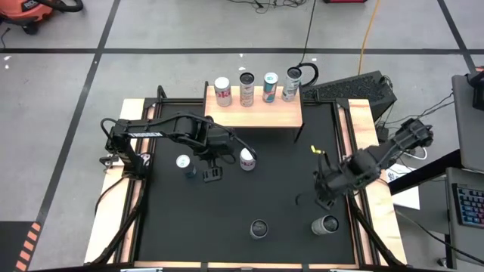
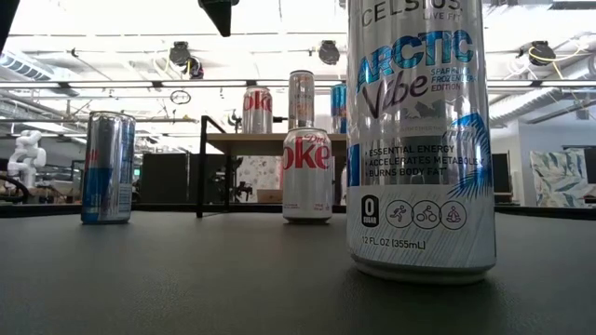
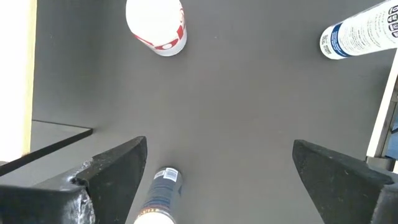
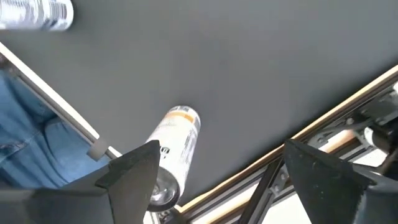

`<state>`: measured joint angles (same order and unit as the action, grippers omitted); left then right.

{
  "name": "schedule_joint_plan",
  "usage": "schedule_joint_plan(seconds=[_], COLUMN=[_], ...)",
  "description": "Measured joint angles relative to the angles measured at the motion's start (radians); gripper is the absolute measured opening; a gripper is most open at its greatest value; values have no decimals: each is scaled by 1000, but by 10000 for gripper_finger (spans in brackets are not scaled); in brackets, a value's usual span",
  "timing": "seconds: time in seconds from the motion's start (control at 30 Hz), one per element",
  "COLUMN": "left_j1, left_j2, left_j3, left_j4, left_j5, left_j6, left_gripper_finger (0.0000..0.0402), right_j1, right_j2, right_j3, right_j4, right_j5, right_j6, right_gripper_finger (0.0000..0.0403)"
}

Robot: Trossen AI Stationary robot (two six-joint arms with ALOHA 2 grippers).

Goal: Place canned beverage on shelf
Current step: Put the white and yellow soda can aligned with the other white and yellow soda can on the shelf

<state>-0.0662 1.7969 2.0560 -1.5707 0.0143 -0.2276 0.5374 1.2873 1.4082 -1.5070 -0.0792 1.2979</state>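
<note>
The light wood shelf (image 1: 253,113) stands on thin black legs at the far middle of the black mat, with several cans upright along its far edge. On the mat stand a blue and silver can (image 1: 184,164) (image 2: 107,167), a Diet Coke can (image 1: 246,159) (image 2: 306,175), a white and blue Celsius can (image 1: 259,228) (image 2: 419,140) and a white can (image 1: 325,224) (image 4: 177,143). My left gripper (image 1: 214,165) (image 3: 217,174) hangs open above the mat between the blue can and the Diet Coke can. My right gripper (image 1: 327,195) (image 4: 221,168) hangs open, pointing down, above and just beyond the white can.
The table's wooden border and black frame rails (image 1: 136,219) run along both sides. A black case (image 1: 355,89) lies at the far right corner, papers (image 1: 404,189) to the right. A person's blue trouser leg (image 4: 25,149) shows past the near edge. Bare mat (image 1: 197,227) lies at the near left.
</note>
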Motion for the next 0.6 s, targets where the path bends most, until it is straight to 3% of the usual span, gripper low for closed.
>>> schedule_joint_plan(seconds=[0.6], left_j1=[0], left_j2=[0], left_j3=[0], left_j4=[0], left_j5=[-19], left_j6=[0], left_gripper_finger=[398], right_j1=[274], right_j2=[170], right_j3=[0], right_j4=[154], right_j5=[-3], right_j6=[242], right_gripper_finger=[322])
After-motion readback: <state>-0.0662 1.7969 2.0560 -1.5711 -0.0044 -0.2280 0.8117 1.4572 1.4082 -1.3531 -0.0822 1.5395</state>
